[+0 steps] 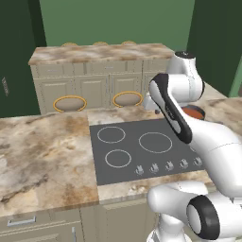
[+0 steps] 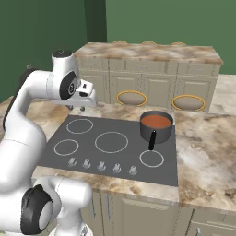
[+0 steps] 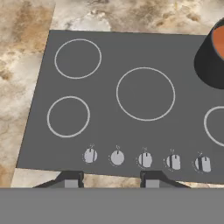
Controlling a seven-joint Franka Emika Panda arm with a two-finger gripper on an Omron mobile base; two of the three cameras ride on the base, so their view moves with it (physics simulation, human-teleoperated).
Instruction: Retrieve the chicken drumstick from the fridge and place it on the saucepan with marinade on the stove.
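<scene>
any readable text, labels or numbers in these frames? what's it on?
None readable.
Knobs along the stove edge: a small mark above each, too small to read.
Burner rings: plain white outlines, no text.
Saucepan, cabinets, counter: no lettering.

A: What lies below the hand?
B: The stove (image 3: 131,100), white rings, five knobs (image 3: 145,160) along its near edge, marbled counter (image 3: 22,52) around it.
A: And the saucepan (image 3: 209,65)?
B: Right edge, marinade (image 3: 218,39) inside
</scene>
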